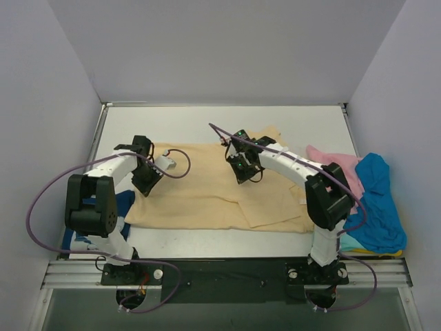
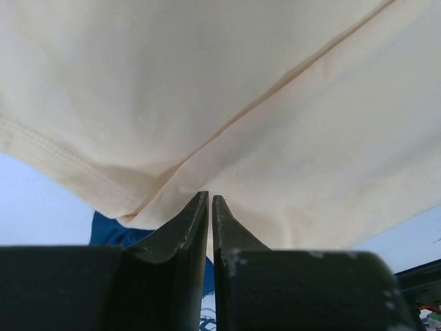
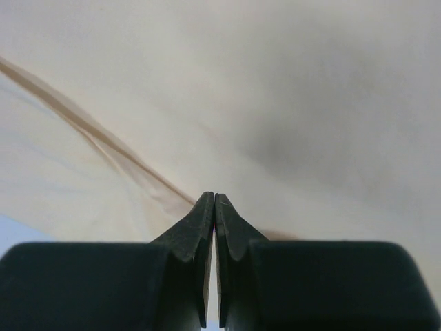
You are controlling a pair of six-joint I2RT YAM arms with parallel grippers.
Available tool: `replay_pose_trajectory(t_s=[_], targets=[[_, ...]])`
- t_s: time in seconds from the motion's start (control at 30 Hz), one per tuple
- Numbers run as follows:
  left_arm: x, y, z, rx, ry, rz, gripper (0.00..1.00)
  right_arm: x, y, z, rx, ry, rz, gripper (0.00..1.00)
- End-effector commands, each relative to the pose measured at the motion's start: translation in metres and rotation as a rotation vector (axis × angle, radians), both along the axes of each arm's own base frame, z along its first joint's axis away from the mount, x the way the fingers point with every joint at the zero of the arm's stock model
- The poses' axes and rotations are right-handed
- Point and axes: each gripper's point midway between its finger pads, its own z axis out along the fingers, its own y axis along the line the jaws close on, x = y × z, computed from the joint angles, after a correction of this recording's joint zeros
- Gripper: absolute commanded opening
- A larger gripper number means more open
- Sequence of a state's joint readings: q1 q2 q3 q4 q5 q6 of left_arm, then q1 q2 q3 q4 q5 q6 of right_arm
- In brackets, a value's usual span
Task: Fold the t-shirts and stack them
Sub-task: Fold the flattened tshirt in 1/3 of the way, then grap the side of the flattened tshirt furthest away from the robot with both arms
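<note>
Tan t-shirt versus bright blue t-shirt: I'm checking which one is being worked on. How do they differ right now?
The tan t-shirt lies spread mostly flat across the middle of the table. The bright blue t-shirt is bunched in a heap at the right edge. The left gripper and right gripper are both at the tan t-shirt; neither is near the bright blue t-shirt. Both are plain-coloured cloth.

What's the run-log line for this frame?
left gripper: closed, empty, at beige cloth t-shirt, left edge | right gripper: pinching same shirt, far side | pink t-shirt, bright blue t-shirt: heaped right, unfolded
</note>
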State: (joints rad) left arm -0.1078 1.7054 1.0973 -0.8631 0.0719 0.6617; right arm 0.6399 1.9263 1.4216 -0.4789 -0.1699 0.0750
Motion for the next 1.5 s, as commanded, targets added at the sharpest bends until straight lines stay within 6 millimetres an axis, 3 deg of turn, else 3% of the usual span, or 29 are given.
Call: replay_pose_trajectory(t_s=[0.0,0.23,0.33,0.43,0.63,0.77,0.87,0.97,1.0,1.07,1.1,1.13,1.17,1.2,1.23,1.27,1.3,1.33,1.37,1.4,1.43,1.47], targets=[[0.007,-0.002,0.031,-0.024,-0.077,0.008,0.17,-0.019,-0.057,0.031,-0.045,-0.035,-0.181,0.00],[-0.004,-0.004,0.030,-0.041,-0.081,-0.008,0.18,-0.073,-0.158,-0.028,-0.325,0.120,-0.512,0.00],[-0.006,-0.011,0.028,-0.060,-0.061,-0.006,0.18,-0.079,-0.179,-0.037,-0.402,0.131,-0.573,0.00],[-0.012,-0.018,0.023,-0.060,-0.034,-0.026,0.18,-0.081,-0.193,-0.042,-0.439,0.142,-0.613,0.00],[-0.043,-0.031,-0.006,-0.017,0.055,-0.104,0.18,-0.078,-0.221,-0.043,-0.462,0.172,-0.666,0.00],[-0.040,-0.042,-0.002,-0.046,0.037,-0.094,0.18,-0.067,-0.217,-0.035,-0.405,0.172,-0.645,0.00],[-0.030,-0.041,0.006,-0.039,0.014,-0.084,0.18,-0.056,-0.198,-0.024,-0.299,0.182,-0.588,0.00],[-0.002,-0.045,0.031,-0.063,-0.065,-0.075,0.20,-0.030,-0.171,0.011,-0.128,0.114,-0.549,0.04],[0.005,-0.044,0.036,-0.075,-0.078,-0.060,0.21,-0.015,-0.162,0.029,-0.074,0.067,-0.537,0.14],[0.029,-0.045,0.052,-0.109,-0.136,-0.028,0.29,0.014,-0.157,0.061,-0.015,-0.028,-0.537,0.27],[0.045,-0.045,0.061,-0.118,-0.166,-0.010,0.36,0.022,-0.157,0.066,-0.008,-0.040,-0.544,0.32],[0.055,-0.042,0.065,-0.128,-0.182,0.015,0.39,0.044,-0.159,0.088,0.031,-0.096,-0.559,0.39],[0.071,-0.041,0.071,-0.136,-0.203,0.043,0.44,0.056,-0.158,0.088,0.051,-0.089,-0.564,0.42],[0.089,-0.038,0.082,-0.146,-0.241,0.069,0.46,0.075,-0.164,0.104,0.079,-0.131,-0.579,0.45],[0.098,-0.037,0.078,-0.152,-0.231,0.097,0.49,0.087,-0.166,0.097,0.079,-0.110,-0.588,0.47],[0.112,-0.034,0.086,-0.171,-0.258,0.122,0.50,0.110,-0.172,0.112,0.108,-0.153,-0.606,0.49],[0.120,-0.035,0.078,-0.180,-0.238,0.143,0.51,0.118,-0.173,0.100,0.108,-0.112,-0.615,0.50],[0.133,-0.032,0.084,-0.198,-0.260,0.162,0.51,0.140,-0.178,0.097,0.124,-0.110,-0.634,0.52],[0.139,-0.032,0.073,-0.197,-0.235,0.174,0.52,0.149,-0.176,0.092,0.150,-0.092,-0.642,0.54],[0.152,-0.030,0.080,-0.203,-0.261,0.183,0.52,0.168,-0.181,0.089,0.168,-0.096,-0.664,0.57],[0.155,-0.027,0.064,-0.196,-0.217,0.195,0.53,0.177,-0.183,0.081,0.193,-0.074,-0.691,0.58],[0.168,-0.030,0.070,-0.214,-0.236,0.182,0.54,0.196,-0.184,0.072,0.205,-0.075,-0.707,0.63]])
